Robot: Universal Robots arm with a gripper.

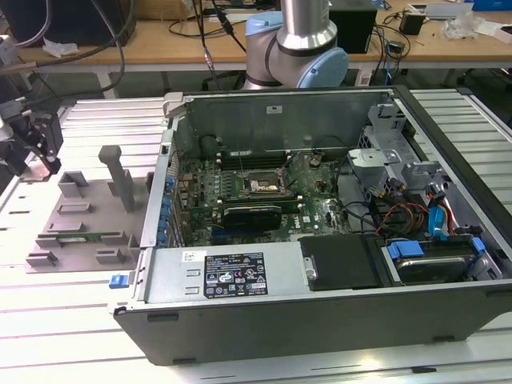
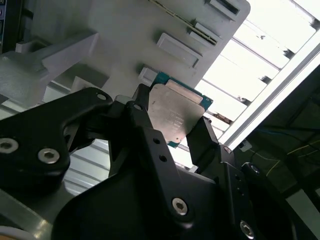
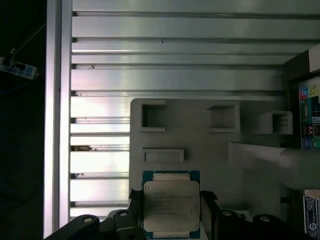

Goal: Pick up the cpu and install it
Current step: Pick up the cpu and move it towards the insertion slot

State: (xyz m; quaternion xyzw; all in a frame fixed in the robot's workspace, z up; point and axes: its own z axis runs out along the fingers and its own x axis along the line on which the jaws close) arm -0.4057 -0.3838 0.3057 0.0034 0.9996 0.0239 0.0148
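Pick-up step: the gripper (image 2: 172, 122) pinches the cpu (image 3: 171, 202) by two opposite edges over the grey parts tray (image 3: 210, 150). The motherboard socket (image 1: 260, 184) lies well apart toward the exterior view's right, so reaching it likely demands a level, steady hold.

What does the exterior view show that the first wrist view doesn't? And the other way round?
The exterior view gives the big picture: the open computer case with its green motherboard and dark socket, and the arm behind it. The first wrist view gives the close-up: the cpu, silver top up, pinched by the gripper between its black fingers. Both show the grey tray and the slatted metal table under it.
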